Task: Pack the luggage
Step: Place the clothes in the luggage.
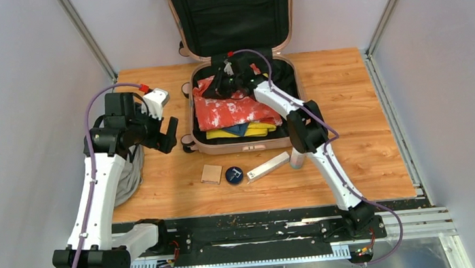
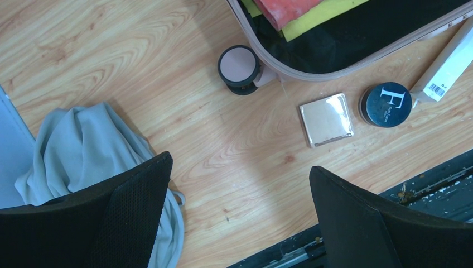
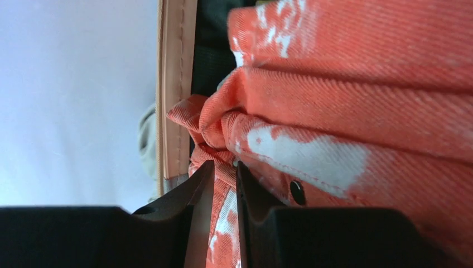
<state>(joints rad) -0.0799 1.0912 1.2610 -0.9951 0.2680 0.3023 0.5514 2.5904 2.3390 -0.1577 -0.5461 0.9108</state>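
The pale pink luggage (image 1: 242, 145) lies open at the back middle of the table, its black-lined lid propped up. Inside it a red-and-white patterned garment (image 1: 233, 111) lies over yellow and blue clothes (image 1: 241, 131). My right gripper (image 1: 217, 86) is inside the case at its far left, shut on a fold of the red garment (image 3: 334, 111). The case's pink rim (image 3: 175, 84) shows to its left. My left gripper (image 1: 165, 129) is open and empty, held above the table left of the case, near a grey cloth bundle (image 2: 83, 151).
In front of the case lie a square tan compact (image 1: 211, 174), a round black jar (image 1: 233, 175), a long white box (image 1: 267, 166) and a small cylinder (image 1: 297, 159). A luggage wheel (image 2: 239, 66) shows in the left wrist view. Side walls stand close on both sides.
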